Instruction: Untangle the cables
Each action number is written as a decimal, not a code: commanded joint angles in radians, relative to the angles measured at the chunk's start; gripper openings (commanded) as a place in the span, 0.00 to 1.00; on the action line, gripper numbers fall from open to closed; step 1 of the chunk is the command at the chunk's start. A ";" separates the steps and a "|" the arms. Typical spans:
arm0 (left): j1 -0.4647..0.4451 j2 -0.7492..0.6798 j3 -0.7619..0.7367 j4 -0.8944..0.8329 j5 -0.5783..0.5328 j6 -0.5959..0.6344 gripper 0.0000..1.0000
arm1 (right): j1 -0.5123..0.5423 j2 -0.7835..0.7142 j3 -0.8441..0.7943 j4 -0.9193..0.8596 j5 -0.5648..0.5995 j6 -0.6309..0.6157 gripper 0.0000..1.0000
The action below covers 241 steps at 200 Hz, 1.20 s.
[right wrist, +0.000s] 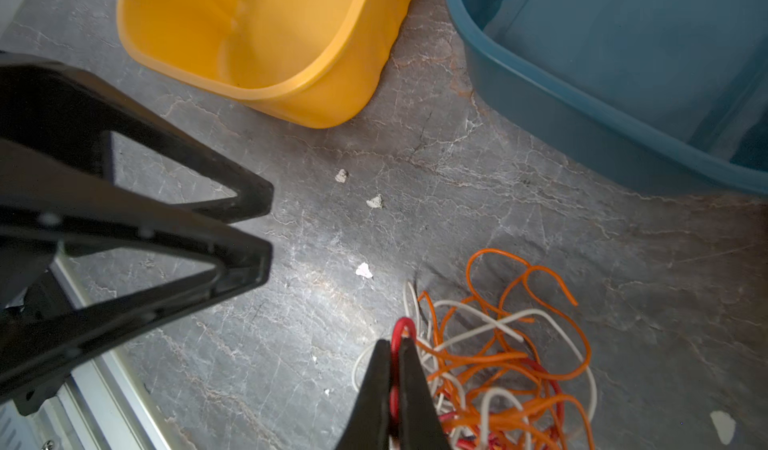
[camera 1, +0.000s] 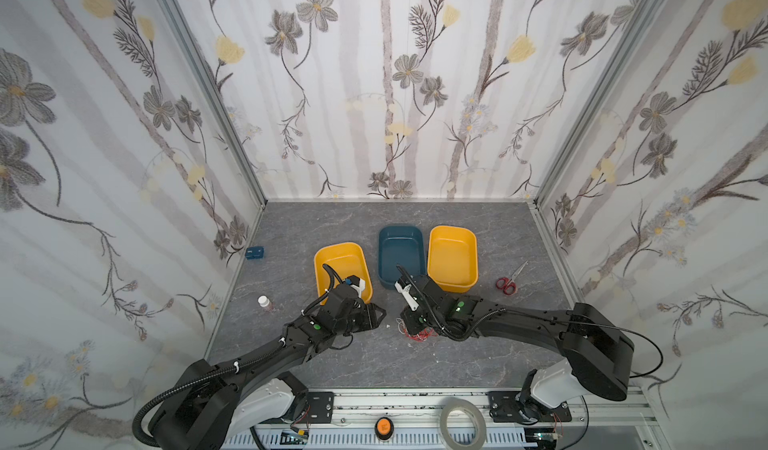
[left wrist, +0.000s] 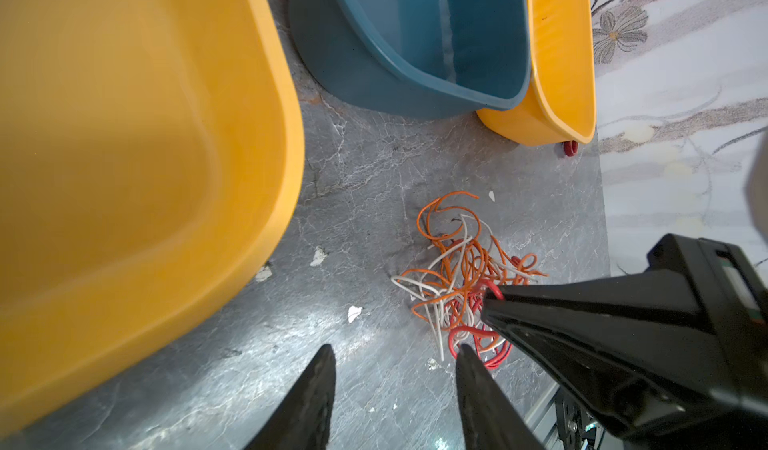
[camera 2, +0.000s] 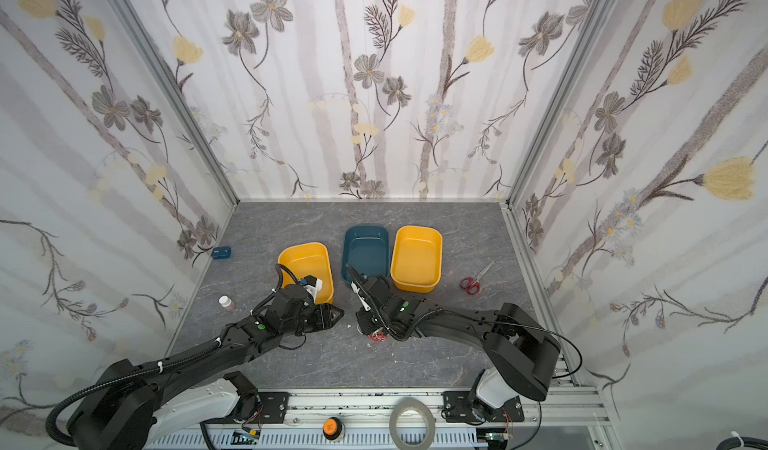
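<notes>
In both top views the right arm's wrist hides most of the thin orange, red and white cables. Only a red-and-white fringe shows, at 6 o'clock of the dark blue plastic tub. The black right gripper is clenched on one red loop at the tangle's edge. The black left gripper stands released over the bare grey marbled table, just beside the heap. Open table runs from the heap toward 6 o'clock, up to the aluminium rail.

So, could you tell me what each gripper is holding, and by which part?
The right gripper pinches a red cable at a loop; the left gripper is open and holds nothing.
</notes>
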 commanded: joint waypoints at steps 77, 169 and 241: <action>-0.074 0.222 0.067 0.224 0.120 -0.031 0.60 | -0.044 -0.234 -0.133 0.113 -0.126 -0.072 0.00; -0.190 0.535 0.207 0.308 0.140 -0.040 0.57 | -0.142 -0.441 -0.246 0.139 -0.172 -0.014 0.00; -0.192 0.507 0.235 0.153 0.012 -0.001 0.10 | -0.296 -0.701 -0.258 -0.101 -0.014 0.031 0.00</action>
